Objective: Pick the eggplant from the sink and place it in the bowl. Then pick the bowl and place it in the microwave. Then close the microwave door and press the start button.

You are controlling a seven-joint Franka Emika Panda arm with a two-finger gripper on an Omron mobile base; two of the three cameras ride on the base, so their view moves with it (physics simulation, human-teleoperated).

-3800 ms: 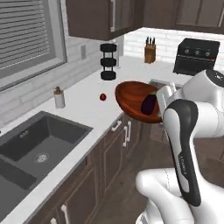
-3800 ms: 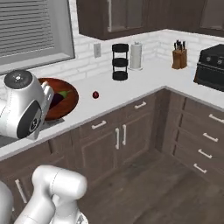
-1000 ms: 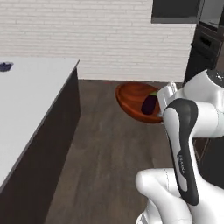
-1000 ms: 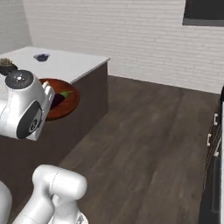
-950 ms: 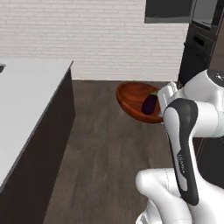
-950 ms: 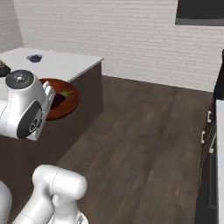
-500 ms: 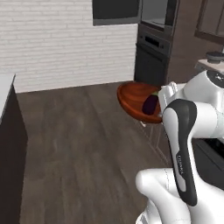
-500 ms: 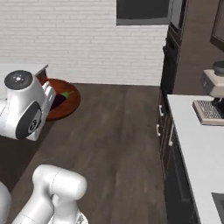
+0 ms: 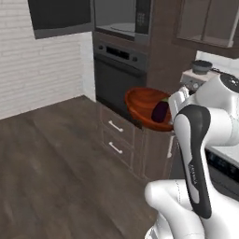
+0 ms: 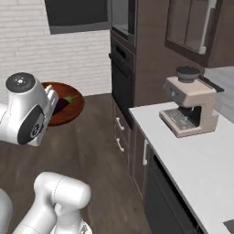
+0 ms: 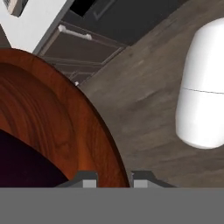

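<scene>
Eggplant lies in the bowl, whose rim the hand grips; loading the open microwave, door closing and start remain.

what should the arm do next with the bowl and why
Probably lift the bowl toward the microwave. The hand grips its rim, the eggplant already lies inside, and the bowl hangs at the height of the oven front, below the microwave cavity, which looks open with its turntable showing. Keeping it level should stop the eggplant rolling out.
</scene>
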